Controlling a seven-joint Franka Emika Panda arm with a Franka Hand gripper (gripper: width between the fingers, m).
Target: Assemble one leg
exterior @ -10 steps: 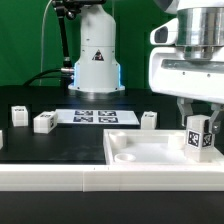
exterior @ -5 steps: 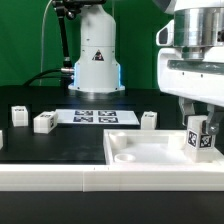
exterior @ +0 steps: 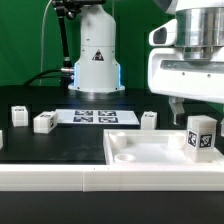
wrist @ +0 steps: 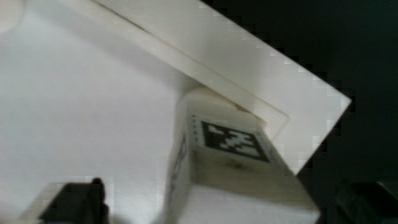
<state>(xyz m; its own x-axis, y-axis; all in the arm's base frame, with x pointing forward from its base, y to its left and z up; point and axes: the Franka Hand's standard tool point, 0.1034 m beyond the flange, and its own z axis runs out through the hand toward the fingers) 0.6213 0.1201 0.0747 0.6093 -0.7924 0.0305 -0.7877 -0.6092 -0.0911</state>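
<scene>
The leg (exterior: 201, 136), a small white post with a black-and-white tag, stands upright in the near right corner of the large white tray (exterior: 140, 152). My gripper (exterior: 196, 110) hangs right over it, with one finger (exterior: 177, 108) clear of the leg's side. In the wrist view the leg (wrist: 240, 160) sits between the two dark fingers (wrist: 71, 202), with a gap to the one that shows clearly. The gripper (wrist: 217, 206) is open around the leg and does not pinch it.
Four more white legs lie on the black table (exterior: 18, 115) (exterior: 43, 122) (exterior: 148, 119). The marker board (exterior: 92, 117) lies behind them, before the robot base (exterior: 95, 60). A white ledge (exterior: 60, 176) runs along the front.
The fingers that were closed on the leg have come apart. The leg now stands by itself in the tray's corner.
</scene>
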